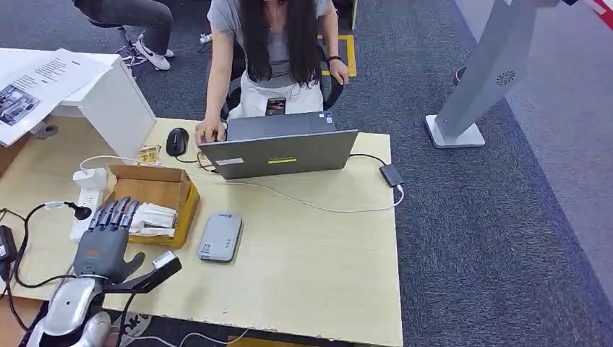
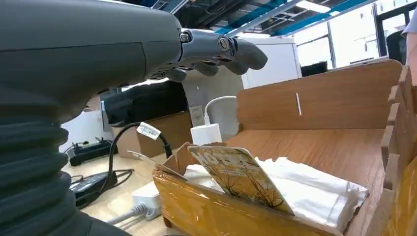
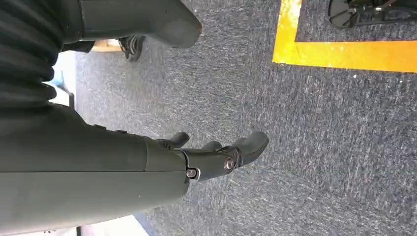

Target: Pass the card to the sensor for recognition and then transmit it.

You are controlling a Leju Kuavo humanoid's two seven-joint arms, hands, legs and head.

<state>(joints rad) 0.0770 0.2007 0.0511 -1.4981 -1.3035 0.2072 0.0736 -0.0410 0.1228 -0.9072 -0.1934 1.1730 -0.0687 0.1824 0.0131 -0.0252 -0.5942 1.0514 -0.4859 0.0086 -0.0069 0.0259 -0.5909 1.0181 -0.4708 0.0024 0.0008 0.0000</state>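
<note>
The card (image 2: 239, 178) stands tilted inside the brown box (image 1: 153, 186), leaning on white paper (image 2: 314, 184), so its top edge pokes up and looks easy to pick; the grey sensor (image 1: 220, 236) lies flat on the table (image 1: 311, 267) just beside the box, ready for the card; the left hand (image 1: 105, 242) hovers flat at the box's near edge, fingers spread, holding nothing; the right hand (image 3: 216, 157) hangs over the carpet, fingers loosely bent and empty.

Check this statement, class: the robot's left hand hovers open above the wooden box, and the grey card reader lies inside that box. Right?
Not quite. The head view shows the grey card reader on the table beside the wooden box, not inside. The left hand does hover open there.
</note>
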